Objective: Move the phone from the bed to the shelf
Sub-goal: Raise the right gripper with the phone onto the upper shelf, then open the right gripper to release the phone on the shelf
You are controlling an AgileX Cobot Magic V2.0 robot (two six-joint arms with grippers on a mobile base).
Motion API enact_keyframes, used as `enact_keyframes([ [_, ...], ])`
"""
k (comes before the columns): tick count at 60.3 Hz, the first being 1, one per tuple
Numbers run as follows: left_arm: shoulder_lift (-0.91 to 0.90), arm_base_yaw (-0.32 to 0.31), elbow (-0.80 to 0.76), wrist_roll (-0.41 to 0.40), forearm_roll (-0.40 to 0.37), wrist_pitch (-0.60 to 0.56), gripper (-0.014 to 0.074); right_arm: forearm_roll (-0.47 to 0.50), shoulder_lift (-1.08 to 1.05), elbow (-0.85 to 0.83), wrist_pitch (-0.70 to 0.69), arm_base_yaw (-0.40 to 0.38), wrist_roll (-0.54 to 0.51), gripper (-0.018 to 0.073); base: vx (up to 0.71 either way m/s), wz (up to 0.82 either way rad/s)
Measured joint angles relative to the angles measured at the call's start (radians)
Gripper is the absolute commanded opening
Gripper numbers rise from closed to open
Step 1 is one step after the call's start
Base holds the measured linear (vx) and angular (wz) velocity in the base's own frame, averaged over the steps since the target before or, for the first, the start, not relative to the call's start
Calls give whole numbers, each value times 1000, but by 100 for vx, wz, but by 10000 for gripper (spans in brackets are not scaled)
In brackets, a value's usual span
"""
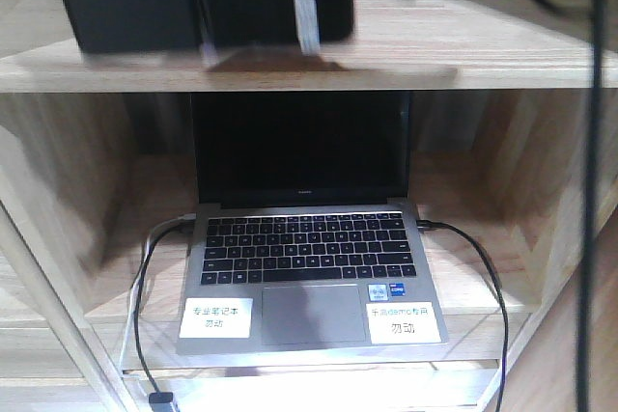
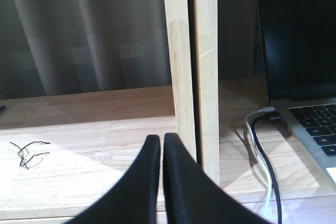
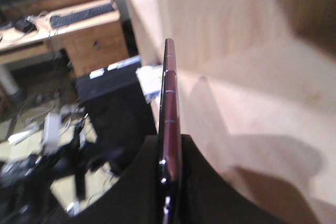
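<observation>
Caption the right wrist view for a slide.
Right pincer shut on the phone, held edge-on beside the pale wood shelf.

The place looked like a robotics lab or test room dressed with some home furniture. A pale light-wood shelving unit of thick grained boards held an open grey laptop with a black screen, plugged in by cables and bearing two white printed labels on its palm rest. Beyond the shelving unit hung a plain grey curtain. Away from the shelving unit stood a wooden worktop with a dark computer keyboard on it, and below it tangled cables and loose gear littered the floor.
</observation>
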Motion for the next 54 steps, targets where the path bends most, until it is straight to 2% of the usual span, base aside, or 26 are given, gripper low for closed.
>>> enact_keyframes([
  [26,0,0,0,0,0,0,1,71,360,-326,-81,0,3,-1,0,0],
  [54,0,0,0,0,0,0,1,100,530,-376,-159,0,3,-1,0,0],
])
